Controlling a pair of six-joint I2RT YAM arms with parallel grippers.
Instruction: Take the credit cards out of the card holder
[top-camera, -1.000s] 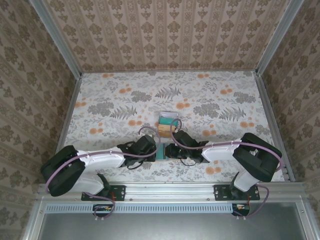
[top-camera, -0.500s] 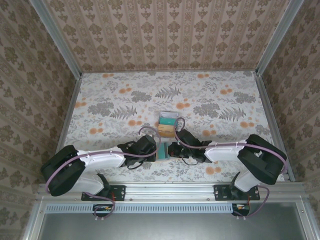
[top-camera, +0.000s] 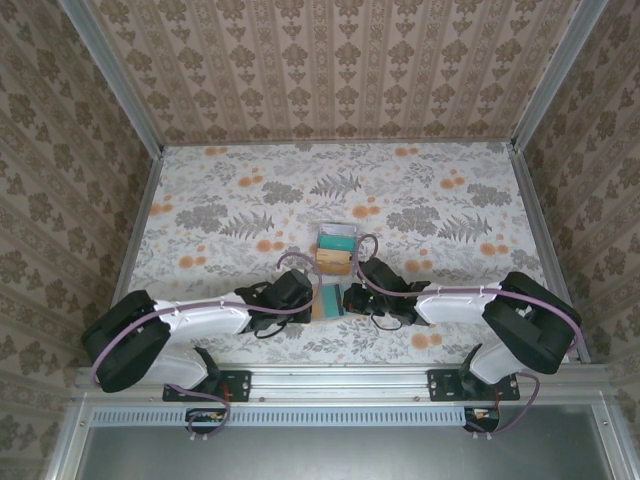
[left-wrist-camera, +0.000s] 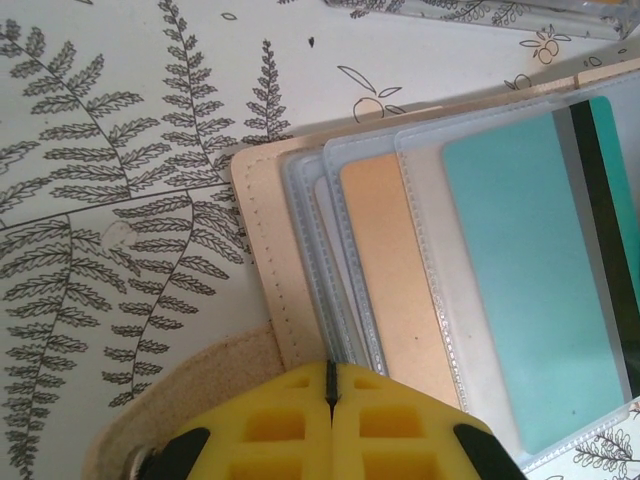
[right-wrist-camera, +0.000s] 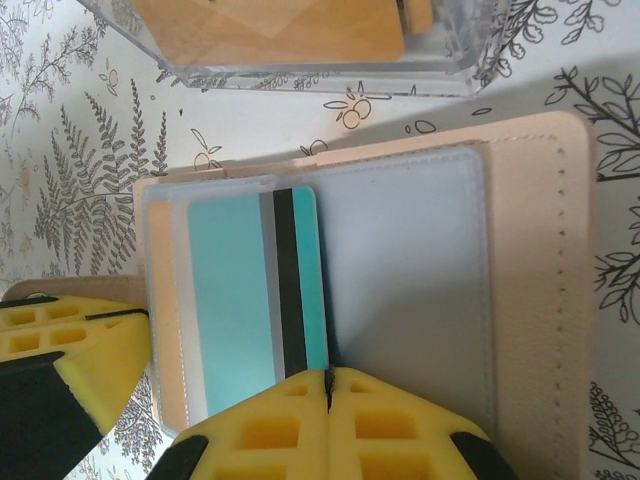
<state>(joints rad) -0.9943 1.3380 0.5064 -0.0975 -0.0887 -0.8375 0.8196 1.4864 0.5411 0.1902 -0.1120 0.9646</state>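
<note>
The card holder (top-camera: 318, 308) lies open on the table between my two grippers, tan at its edge (right-wrist-camera: 540, 300) and grey-blue inside. Clear sleeves hold an orange-tan credit card (left-wrist-camera: 395, 270). A teal credit card (right-wrist-camera: 235, 290) with a dark stripe is partly pulled out of a clear sleeve, its striped edge over the grey-blue lining. My left gripper (left-wrist-camera: 330, 368) is shut on the near edge of the holder's clear sleeves. My right gripper (right-wrist-camera: 328, 375) is shut on the striped corner of the teal card (left-wrist-camera: 525, 290). In the top view the left gripper (top-camera: 306, 300) and right gripper (top-camera: 346, 298) face each other across the holder.
A clear plastic box (top-camera: 337, 245) stands just beyond the holder, with an orange-tan card (right-wrist-camera: 270, 30) and a teal one inside. The floral tablecloth (top-camera: 220, 210) stretches free to the left, right and back. Patterned walls enclose the table.
The right gripper's jaws have closed fully and its arm has shifted a little to the right. The teal card now shows further right in the holder. The left arm has stayed put.
</note>
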